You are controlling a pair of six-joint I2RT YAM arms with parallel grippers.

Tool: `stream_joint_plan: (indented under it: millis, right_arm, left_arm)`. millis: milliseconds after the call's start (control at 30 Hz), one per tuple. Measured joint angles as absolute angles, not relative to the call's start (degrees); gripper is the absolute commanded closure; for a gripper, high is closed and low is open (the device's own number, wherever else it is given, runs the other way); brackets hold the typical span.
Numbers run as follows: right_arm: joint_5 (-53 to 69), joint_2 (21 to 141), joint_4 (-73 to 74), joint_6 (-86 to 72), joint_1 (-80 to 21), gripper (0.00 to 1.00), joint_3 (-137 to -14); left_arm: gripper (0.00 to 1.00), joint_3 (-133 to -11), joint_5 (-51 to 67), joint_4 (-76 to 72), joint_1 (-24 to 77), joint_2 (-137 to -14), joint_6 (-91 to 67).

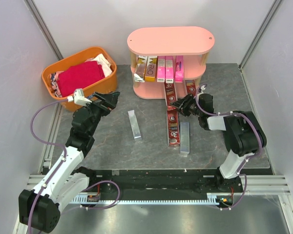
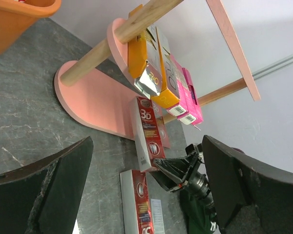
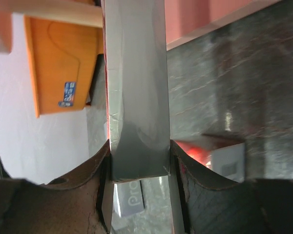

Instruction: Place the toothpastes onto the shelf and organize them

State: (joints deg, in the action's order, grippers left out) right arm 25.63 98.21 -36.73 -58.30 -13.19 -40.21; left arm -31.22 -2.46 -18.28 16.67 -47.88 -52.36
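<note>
Pink all over on the shelf (image 1: 171,40), with pale wooden posts (image 2: 95,53)! Colours on its tier: a silvery carton (image 1: 140,68), a yellow-gold carton (image 1: 151,68), then three bright pink cartons (image 1: 169,69). The held dark red carton (image 1: 169,91) shows white lettering, and its side face reads silver-grey up close, between the black fingers of the right end effector (image 1: 179,104). Mid-worktop there's a second dark red carton (image 1: 173,127), a silver-grey carton (image 1: 184,138) and a shiny silver carton (image 1: 135,125). The worktop (image 1: 112,146) is dark grey with pale marble veining. At the far-left corner, the orange basket (image 1: 51,75) has a crimson cloth (image 1: 80,77). The left end effector (image 1: 112,100) is black, and the cables (image 1: 36,122) are lilac.
</note>
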Motion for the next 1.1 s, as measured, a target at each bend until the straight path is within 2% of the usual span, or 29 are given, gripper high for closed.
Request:
stream_joint_plan:
  millis: [200, 567, 767, 933, 1100]
  right_arm:
    - [25.7, 104.9, -38.7, -60.4, -11.0, 0.86, -42.0]
    - [25.0, 110.5, -40.7, -62.8, -8.1, 0.85, -47.3]
    - [25.4, 114.0, -42.5, -63.9, -6.3, 0.8, -50.1]
    - [25.7, 114.8, -42.9, -64.9, -5.8, 0.73, -50.7]
    - [25.6, 114.8, -42.8, -65.2, -5.8, 0.51, -50.7]
  left_arm:
    - [0.0, -31.3, -2.5, -18.1, 16.4, -47.9, -51.6]
    - [0.0, -31.7, -2.3, -18.0, 16.1, -47.9, -51.1]
    - [0.0, -32.1, -1.3, -17.9, 16.1, -48.0, -50.9]
    - [0.0, -32.3, -0.9, -17.6, 15.8, -48.0, -50.8]
    - [0.0, -32.5, -0.9, -17.6, 15.8, -48.0, -50.9]
